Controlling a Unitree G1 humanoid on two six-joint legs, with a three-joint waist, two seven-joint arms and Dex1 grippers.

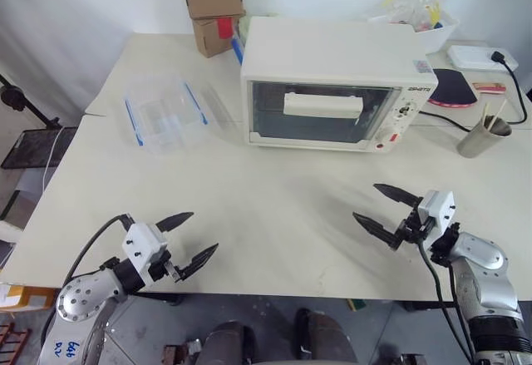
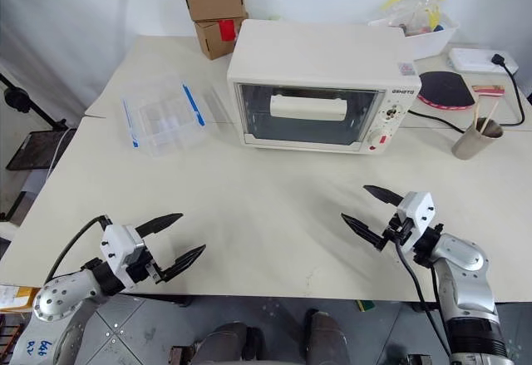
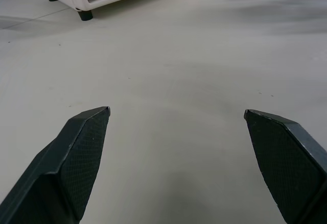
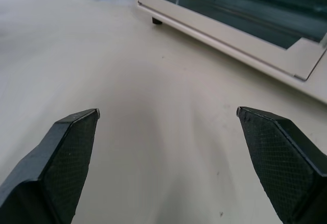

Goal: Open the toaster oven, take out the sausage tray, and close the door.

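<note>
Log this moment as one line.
door: shut | left tool: open, empty | right tool: open, empty | sausage tray: not seen

A clear plastic container (image 1: 165,114) with blue clips sits on the cream counter (image 1: 266,215); two stacked cardboard boxes (image 1: 214,9) stand at the far edge (the lower one bears a red label); a paper cup (image 1: 482,138) holds sticks; a white bin (image 1: 424,24) holds bags.

Behind the dark glass of the toaster oven's door (image 1: 320,112), contents too dim to tell. Lower cardboard box (image 1: 218,34) partly hidden behind the toaster oven (image 1: 332,49). In the right wrist view, toaster oven cut off by the picture's edge. Knob markings too small to read.
</note>
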